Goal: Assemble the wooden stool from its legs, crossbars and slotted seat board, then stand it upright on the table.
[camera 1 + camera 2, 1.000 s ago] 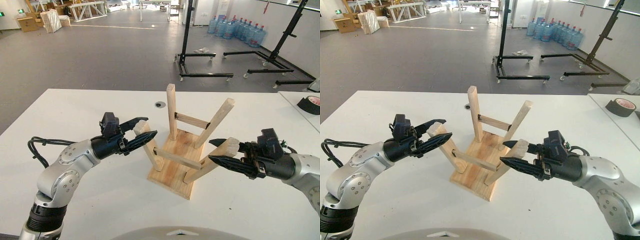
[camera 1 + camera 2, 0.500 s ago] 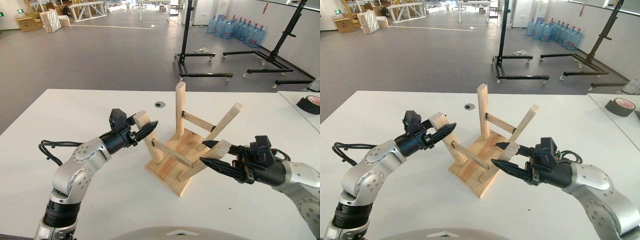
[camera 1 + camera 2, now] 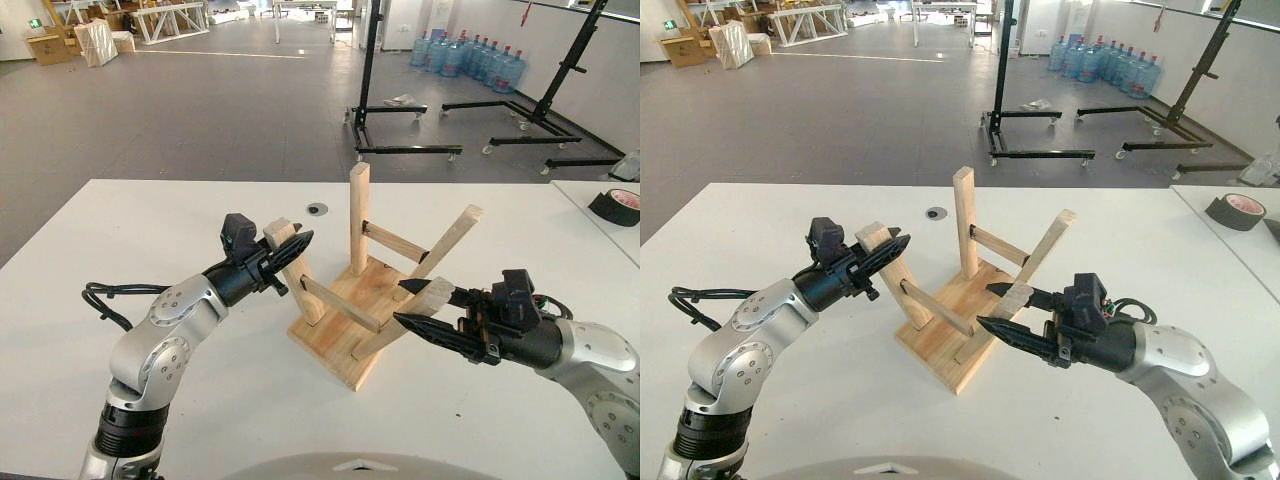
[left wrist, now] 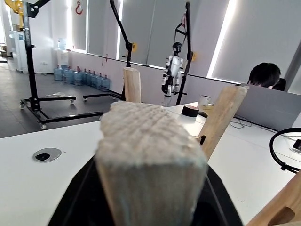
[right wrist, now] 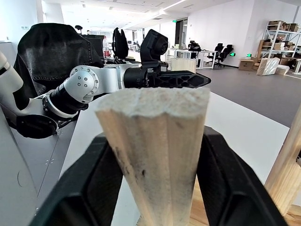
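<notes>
On the bench, the left pincer grasped the near left leg of the upturned stool, the right pincer its near right leg.

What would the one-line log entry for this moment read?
stool: inverted on table, legs up | left gripper: shut on near-left leg | right gripper: shut on near-right leg | upright: not yet

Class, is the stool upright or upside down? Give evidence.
Upside down: its seat board is lowest, at the table, and its legs point upward.
</notes>
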{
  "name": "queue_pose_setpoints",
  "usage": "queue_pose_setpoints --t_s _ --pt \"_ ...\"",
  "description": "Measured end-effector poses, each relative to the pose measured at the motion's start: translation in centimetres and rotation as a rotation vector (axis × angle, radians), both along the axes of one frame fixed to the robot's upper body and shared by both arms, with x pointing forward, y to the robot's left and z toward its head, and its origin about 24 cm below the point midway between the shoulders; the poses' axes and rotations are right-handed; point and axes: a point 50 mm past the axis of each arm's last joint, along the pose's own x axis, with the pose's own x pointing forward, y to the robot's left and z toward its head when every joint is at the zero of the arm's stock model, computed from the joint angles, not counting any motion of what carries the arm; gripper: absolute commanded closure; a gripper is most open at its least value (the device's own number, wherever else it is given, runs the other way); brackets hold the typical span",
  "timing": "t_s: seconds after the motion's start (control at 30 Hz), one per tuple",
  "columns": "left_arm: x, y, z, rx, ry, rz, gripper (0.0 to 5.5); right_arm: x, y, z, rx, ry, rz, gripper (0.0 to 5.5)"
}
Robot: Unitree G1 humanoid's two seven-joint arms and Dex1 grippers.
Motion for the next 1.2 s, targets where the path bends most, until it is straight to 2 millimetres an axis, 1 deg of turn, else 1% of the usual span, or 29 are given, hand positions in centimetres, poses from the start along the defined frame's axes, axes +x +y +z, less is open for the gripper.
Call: queue_pose_setpoints --t_s 0.13,0.43,0.53,0.7,0.77,1.07,1.2 --pt "0.0 -0.2 0.1 0.017 0.0 0.037 4.4 0.1 0.2 0.1 -0.001 -0.005 0.01 3.41" --pt "1.0 -1.2 0.0 0.031 0.02 0.156 4.42 0.2 0.7 0.0 -0.005 -0.016 -0.028 3.42" --pt "1.1 -1.2 0.1 0.025 0.02 0.185 4.42 0.2 1.4 -0.2 -0.021 -0.081 -0.041 3.43" --pt "1.1 -1.2 0.1 0.021 0.024 0.198 4.42 -0.4 2.7 -0.2 -0.056 -0.166 0.002 3.43" --pt "1.1 -1.2 0.1 0.02 0.025 0.2 4.42 -0.5 2.8 -0.3 -0.061 -0.182 0.005 3.43" --pt "1.2 -0.9 0.3 0.032 0.013 0.226 4.42 0.1 3.6 -0.8 -0.002 -0.136 -0.046 3.43" --pt "1.0 -1.1 0.3 0.091 -0.029 0.219 4.38 0.3 3.5 -0.9 0.004 -0.127 -0.044 3.43"
